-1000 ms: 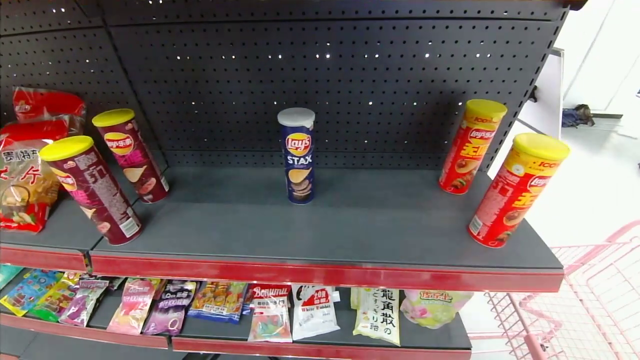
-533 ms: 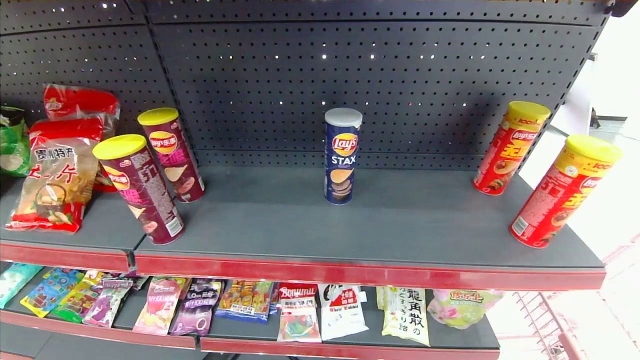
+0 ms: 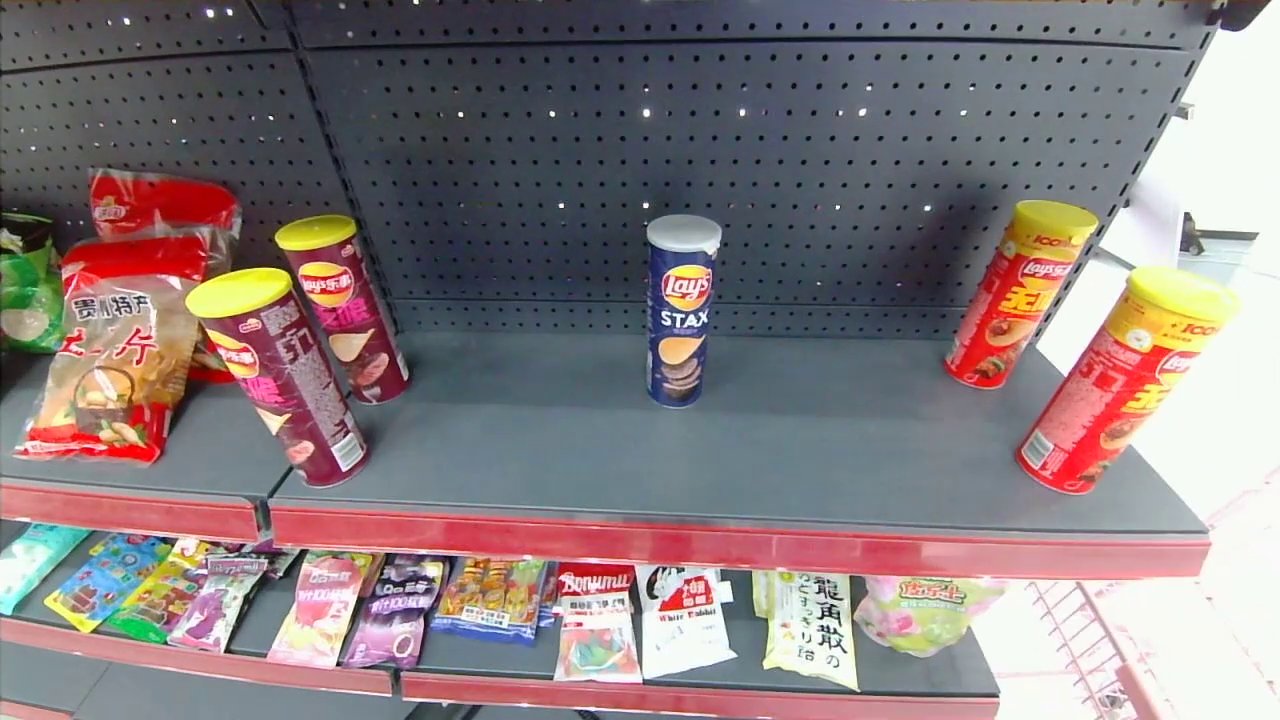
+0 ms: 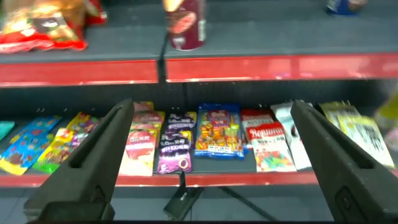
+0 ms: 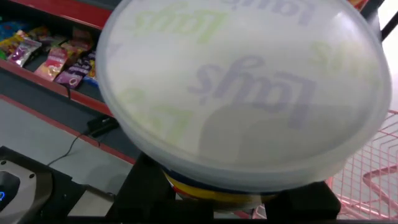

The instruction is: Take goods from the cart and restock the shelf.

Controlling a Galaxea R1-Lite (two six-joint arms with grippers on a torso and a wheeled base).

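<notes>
The grey shelf (image 3: pixel 700 470) with a red front lip carries a blue chip can (image 3: pixel 681 310) at its middle. Two maroon cans (image 3: pixel 280 375) stand on its left and two red cans (image 3: pixel 1127 380) on its right. In the right wrist view a chip can with a clear plastic lid (image 5: pixel 242 87) sits close to the camera, and my right gripper (image 5: pixel 227 199) is shut on its blue and yellow body. My left gripper (image 4: pixel 211 109) is open, its fingers (image 4: pixel 93 162) spread wide in front of the lower shelf, holding nothing.
Red snack bags (image 3: pixel 110 340) lie at the shelf's left end. A row of candy and snack packets (image 3: pixel 600 625) fills the lower shelf (image 4: pixel 205 180). The pink wire cart (image 5: pixel 373 180) stands low on the right. Bare shelf lies either side of the blue can.
The head camera swung left between the earliest frame and now, shifting the whole scene right. The goods on the shelf have kept their places.
</notes>
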